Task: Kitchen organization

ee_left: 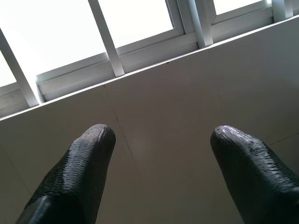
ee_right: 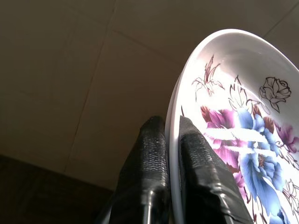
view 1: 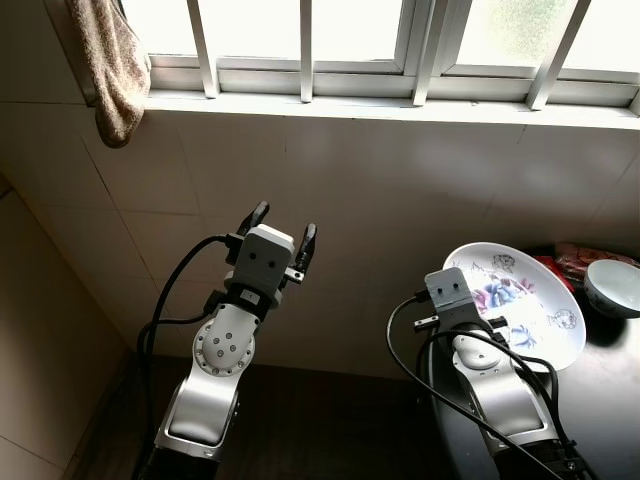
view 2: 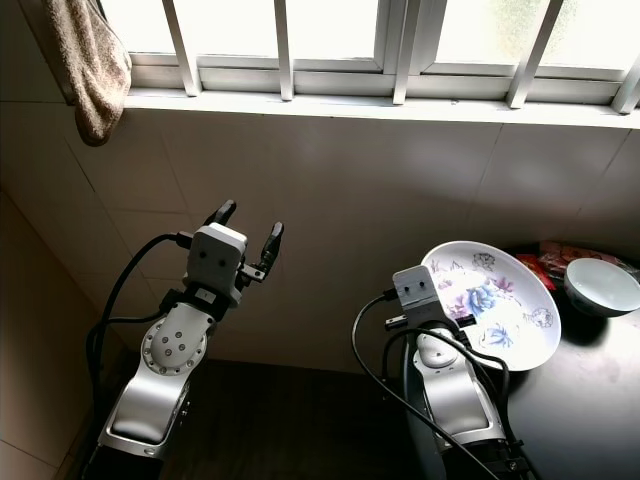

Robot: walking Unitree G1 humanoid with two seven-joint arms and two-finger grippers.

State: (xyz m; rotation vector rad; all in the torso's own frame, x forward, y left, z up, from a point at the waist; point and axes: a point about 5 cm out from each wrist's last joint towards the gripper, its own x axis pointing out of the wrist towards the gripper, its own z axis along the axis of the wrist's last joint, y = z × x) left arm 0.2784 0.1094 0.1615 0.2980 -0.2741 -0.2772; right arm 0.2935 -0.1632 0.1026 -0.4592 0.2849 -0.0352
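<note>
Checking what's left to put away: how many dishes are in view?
2. A floral plate is pinched by its rim in the right gripper, above the dark table. A bowl sits on that table by the wall. Others may be hidden.

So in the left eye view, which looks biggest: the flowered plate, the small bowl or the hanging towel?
1. flowered plate, though it sits nearer the camera.
2. hanging towel, partly cut off.
3. small bowl, also cut off.
</note>
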